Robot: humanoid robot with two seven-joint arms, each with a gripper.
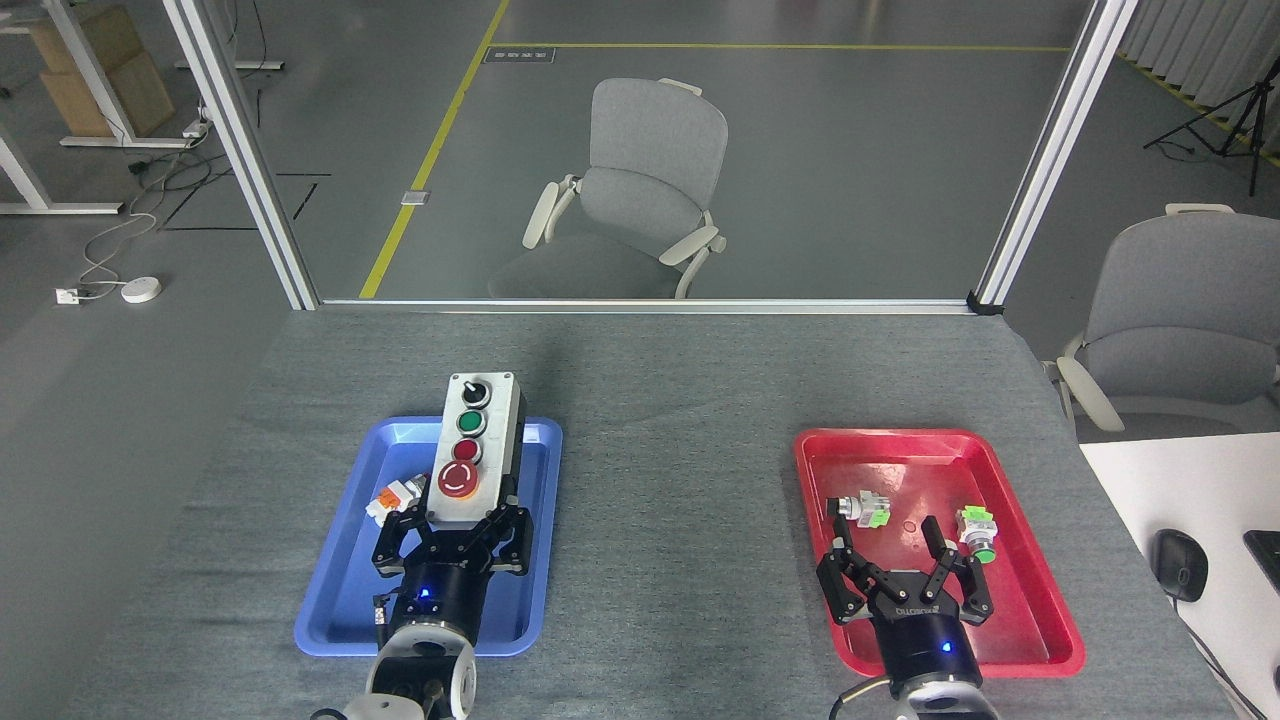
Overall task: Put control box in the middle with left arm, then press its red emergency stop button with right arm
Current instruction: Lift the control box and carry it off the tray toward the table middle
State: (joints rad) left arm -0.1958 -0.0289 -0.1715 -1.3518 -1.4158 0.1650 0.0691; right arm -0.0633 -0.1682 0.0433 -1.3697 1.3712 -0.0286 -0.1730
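Closest to you, your left gripper [458, 527] is clamped on the near end of the control box [471, 449], fingers pinching its two long sides. The box is up off the blue tray [340, 610], hanging over the tray's middle and far rim, so it's nowhere near the middle of the table [670, 400] yet.

What could go wrong: you're holding a long box by one short end, so I'd guess it could sag or twist in the grip if you swing it sideways fast. The little white-and-orange push button [391, 498] sits just beside the gripper, easy to clip. And the fingers are right next to the emergency stop button [458, 479], so they may crowd the press later.

Your right gripper [906, 568] hangs over the red tray [1040, 600], fingers spread, holding nothing.

The box itself: light grey, long, with a row running near to far of big red mushroom button, small red, green, black knob.
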